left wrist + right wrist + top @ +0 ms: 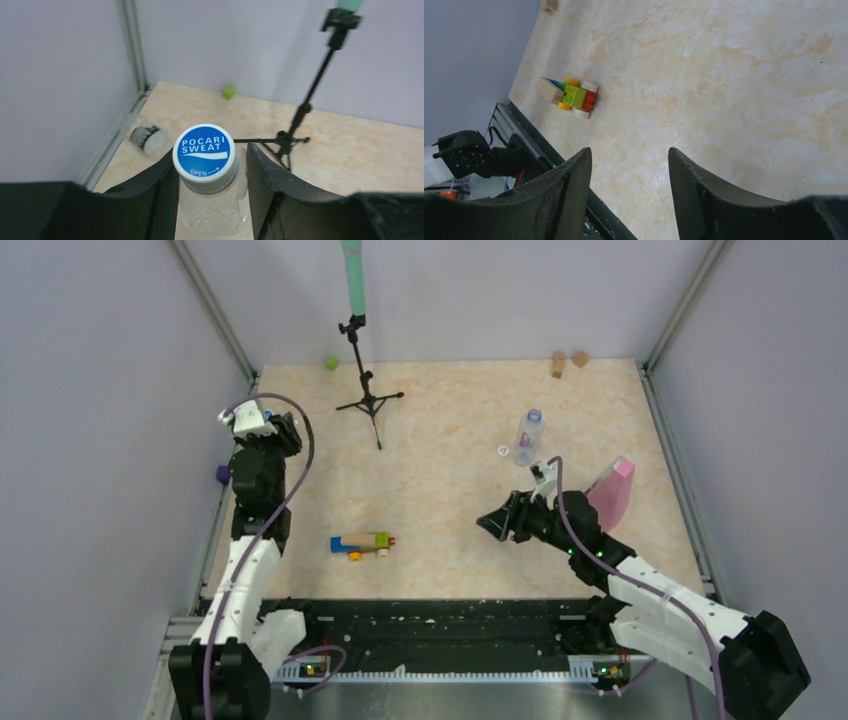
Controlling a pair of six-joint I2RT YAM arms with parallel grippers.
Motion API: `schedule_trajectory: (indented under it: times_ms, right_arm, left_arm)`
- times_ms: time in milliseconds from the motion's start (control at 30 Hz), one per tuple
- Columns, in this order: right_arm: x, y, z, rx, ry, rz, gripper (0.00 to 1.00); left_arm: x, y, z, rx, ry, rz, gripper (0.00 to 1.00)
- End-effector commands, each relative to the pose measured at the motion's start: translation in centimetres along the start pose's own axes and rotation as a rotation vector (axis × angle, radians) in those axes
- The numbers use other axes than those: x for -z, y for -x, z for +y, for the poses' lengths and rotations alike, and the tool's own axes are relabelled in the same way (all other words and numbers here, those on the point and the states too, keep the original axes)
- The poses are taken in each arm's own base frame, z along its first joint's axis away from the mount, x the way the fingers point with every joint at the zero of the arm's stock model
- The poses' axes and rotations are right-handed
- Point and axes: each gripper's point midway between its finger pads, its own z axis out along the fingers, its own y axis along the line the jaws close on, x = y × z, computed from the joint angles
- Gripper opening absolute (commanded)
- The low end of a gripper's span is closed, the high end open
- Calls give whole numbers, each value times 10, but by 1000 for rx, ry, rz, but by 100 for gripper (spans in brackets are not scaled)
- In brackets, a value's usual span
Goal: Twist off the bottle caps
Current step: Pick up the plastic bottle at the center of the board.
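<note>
I had the left gripper [210, 155] pinching the bottle [210, 216] just under its blue cap [204, 151], at 9 o'clock on the table [440, 560], right gripper [629, 155] spread and empty, second bottle [527, 437] at its 1 o'clock

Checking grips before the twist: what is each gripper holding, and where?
The left gripper clamps the bottle by its neck and shoulder, just below the blue cap. The right gripper is open and holds nothing.
</note>
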Motion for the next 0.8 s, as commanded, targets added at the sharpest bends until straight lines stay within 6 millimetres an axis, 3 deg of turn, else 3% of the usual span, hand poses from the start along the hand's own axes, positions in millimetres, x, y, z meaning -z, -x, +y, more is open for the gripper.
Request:
schedule_trajectory:
  times_ms: [0,100,167,267,367,467,533,600,767]
  right_arm:
    - [2,17,13,-18,27,-70,56]
    - [2,27,21,-39,51,-102,56]
    - [2,36,26,-32,57,-118,56]
    - [2,52,32,-3,43,-137,56]
    - [1,67,33,17,-7,-145,57]
    - [3,83,44,-35,23,-205,57]
    - [10,79,67,-50,176,-219,57]
    - [21,67,91,-54,341,-192,57]
    - [24,43,91,-29,386,-114,57]
  left_arm:
    - [24,14,-61,48,-350,39,11]
    - [54,3,-105,149,-611,124,11]
    - [75,-4,-128,229,-761,177,5]
    - [109,-6,-163,331,-953,204,4]
    - [132,-18,-192,373,-1012,254,7]
    - [169,-38,-228,431,-1081,321,8]
    - [192,-54,-240,434,-1137,349,8]
    - [199,-63,-244,425,-1149,361,6]
    - [229,-60,-258,430,-1319,387,7]
